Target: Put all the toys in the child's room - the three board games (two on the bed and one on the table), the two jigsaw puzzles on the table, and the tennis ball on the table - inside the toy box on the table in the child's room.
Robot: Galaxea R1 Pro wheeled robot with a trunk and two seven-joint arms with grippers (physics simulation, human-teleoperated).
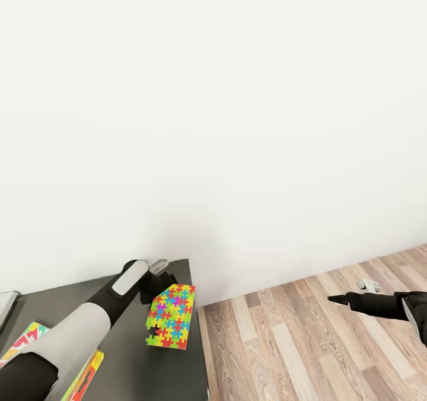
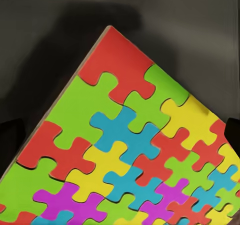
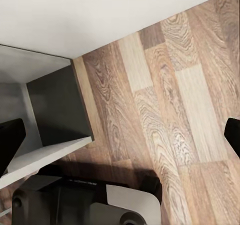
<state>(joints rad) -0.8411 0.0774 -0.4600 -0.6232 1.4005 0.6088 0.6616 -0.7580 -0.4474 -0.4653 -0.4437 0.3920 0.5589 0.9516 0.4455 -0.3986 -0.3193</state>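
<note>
— Your left arm?
— Reaches forward, wrist bent down; left hand (image 1: 159, 288) closed on the jigsaw puzzle (image 1: 171, 317), holding it tilted.
— Your right arm?
— Comes in low from the side; right hand (image 1: 339, 298) pointing inward, fingers spread apart, holding nothing.

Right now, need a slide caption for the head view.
Left gripper lifts a jigsaw puzzle above the dark table; right gripper hangs over wood floor.

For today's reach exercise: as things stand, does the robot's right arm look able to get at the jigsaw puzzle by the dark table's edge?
Probably not without repositioning: the right claw hangs over bare floor, well apart from the jigsaw puzzle, which the left claw already holds above the table.
</note>
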